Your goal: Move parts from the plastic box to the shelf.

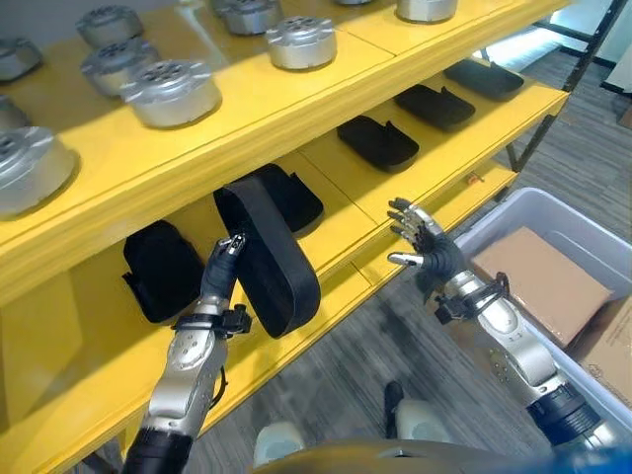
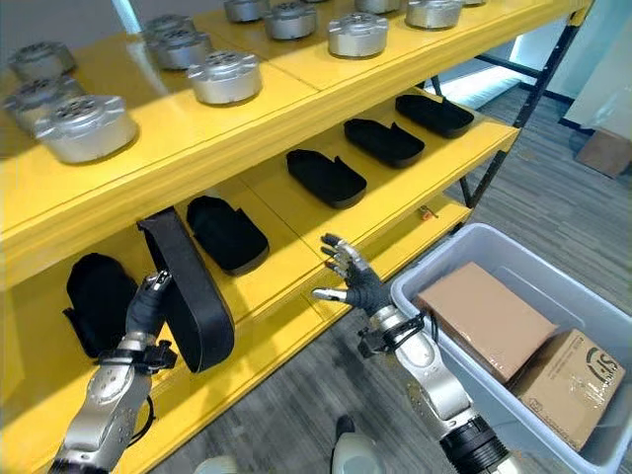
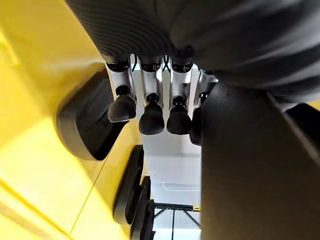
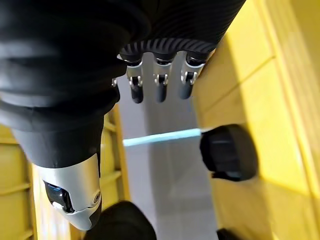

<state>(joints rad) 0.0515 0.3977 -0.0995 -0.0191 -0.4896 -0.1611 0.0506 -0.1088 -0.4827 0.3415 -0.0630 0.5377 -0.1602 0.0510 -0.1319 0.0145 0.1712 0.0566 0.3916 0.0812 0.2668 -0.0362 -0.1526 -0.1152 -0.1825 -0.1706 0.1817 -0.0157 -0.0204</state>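
Black part (image 1: 267, 252) in curled left fingers (image 1: 226, 255)

Grey wood-look floor (image 2: 553, 212) runs under dark metal frame legs (image 2: 499, 158), with bright light at the far end.

We see a parts storeroom | yellow shelving (image 2: 296, 109) upper frame, metal discs (image 2: 225, 77), black parts (image 2: 326, 178) in rows | grey bin (image 2: 434, 286) lower right

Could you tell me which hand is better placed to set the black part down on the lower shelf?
The left hand: it already holds the black part on edge over the lower shelf. The right hand hangs open and empty beside the plastic box.
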